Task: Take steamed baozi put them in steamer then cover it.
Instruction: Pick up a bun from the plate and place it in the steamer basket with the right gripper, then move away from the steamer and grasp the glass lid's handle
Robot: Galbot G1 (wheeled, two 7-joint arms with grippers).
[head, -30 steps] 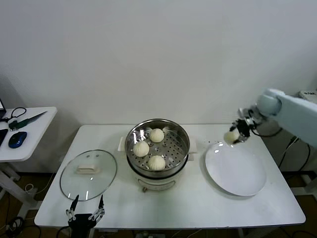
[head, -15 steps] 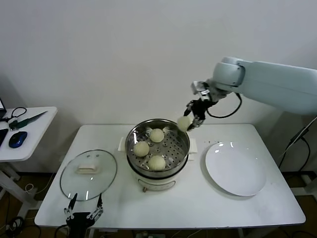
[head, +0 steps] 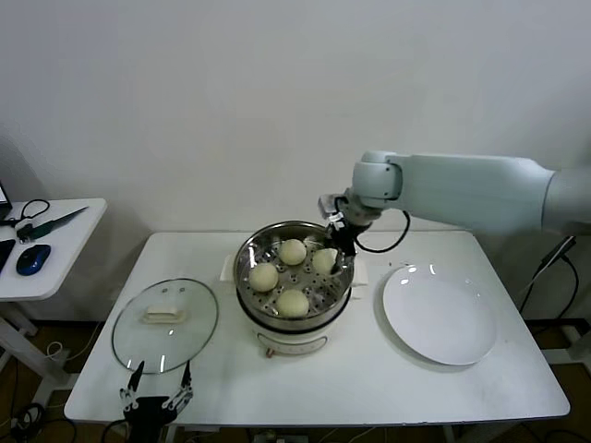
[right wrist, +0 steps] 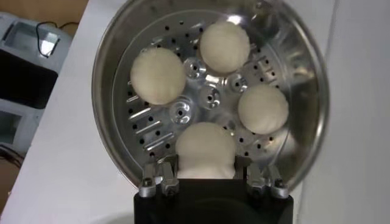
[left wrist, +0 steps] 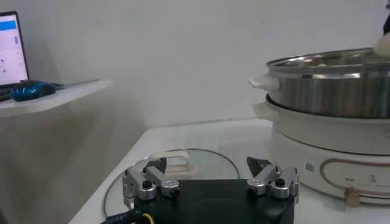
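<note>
**Fourth bun held over the steamer basket**

Reaching in from the right of the head frame, the right gripper (head: pixel 333 247) over the right half of the steamer (head: pixel 294 273), at frame centre. Closed on the fourth baozi (head: pixel 323 261), with a finger on each side of the bun in the right wrist view (right wrist: pixel 205 150). Whether this bun touches the perforated floor or hangs just above it: cannot tell.

Already lying on the basket floor, three more steamed baozi: one toward the back (head: pixel 293 251), one on the left (head: pixel 263 276), one at the front (head: pixel 293 303). In the right wrist view, the same three spread around the basket's middle, apart from one another and from the held bun. Shiny steel basket seated on a cream-white pot base (head: pixel 291 338) with side handles.

Lower left of the head frame: the cover (head: pixel 165 324), a clear glass lid with a cream-white handle, lying flat on the white table (head: pixel 369 378), well apart from the steamer and not on it. Just below it, at the bottom edge of the frame, the left gripper (head: pixel 158 389), fingers spread wide and holding nothing, near the table's front edge. In the left wrist view, the same spread fingers (left wrist: pixel 145 184) in the foreground with the lid behind them and the steamer to the right of frame.

Right of centre in the head frame: a white plate (head: pixel 440 315), bare, near the steamer. Far left: a small side table (head: pixel 51 249) carrying a blue mouse (head: pixel 32 259).
</note>
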